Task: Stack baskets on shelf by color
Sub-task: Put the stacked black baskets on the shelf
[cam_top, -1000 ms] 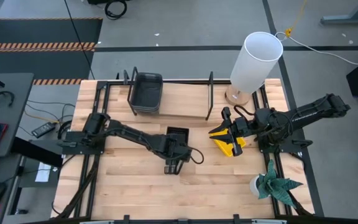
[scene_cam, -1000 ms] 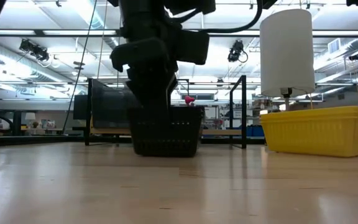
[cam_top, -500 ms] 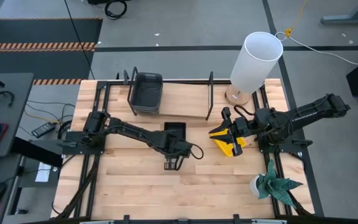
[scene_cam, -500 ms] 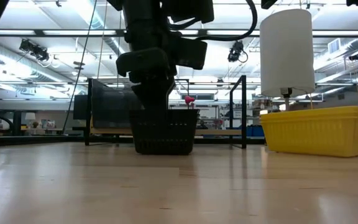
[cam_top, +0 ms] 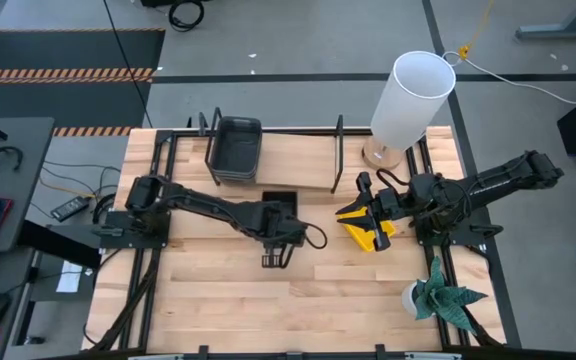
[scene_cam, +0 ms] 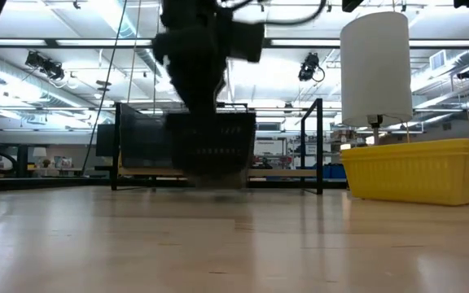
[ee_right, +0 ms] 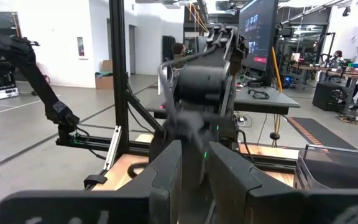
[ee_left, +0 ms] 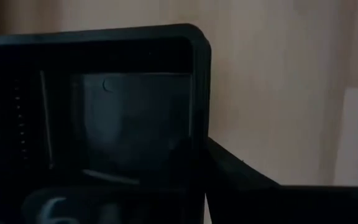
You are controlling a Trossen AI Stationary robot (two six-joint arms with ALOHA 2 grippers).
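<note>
A black mesh basket hangs a little above the table in front of the shelf; in the low view the black basket is clear of the wood. My left gripper is shut on it from above. Grey baskets sit nested on the shelf's left end. A yellow basket rests by its bottom on the table at the right. My right gripper waits above the yellow basket, level. Its fingers stand a narrow gap apart with nothing between them. My left gripper holds the black basket by its short wall on the table's near side. The fingers come from above, pointing steeply down. The basket hangs roughly level, lifted clear of the table. The wrist view is too dark to show how the fingers sit on the wall.
A tall white cylinder stands at the far right, beside the shelf's right upright. A small potted plant is at the near right. The shelf board to the right of the grey baskets is bare wood.
My left gripper has risen and drawn toward the shelf with the black basket. The basket stood on the table a second ago. It is now lifted clear and sits a little nearer the far edge.
</note>
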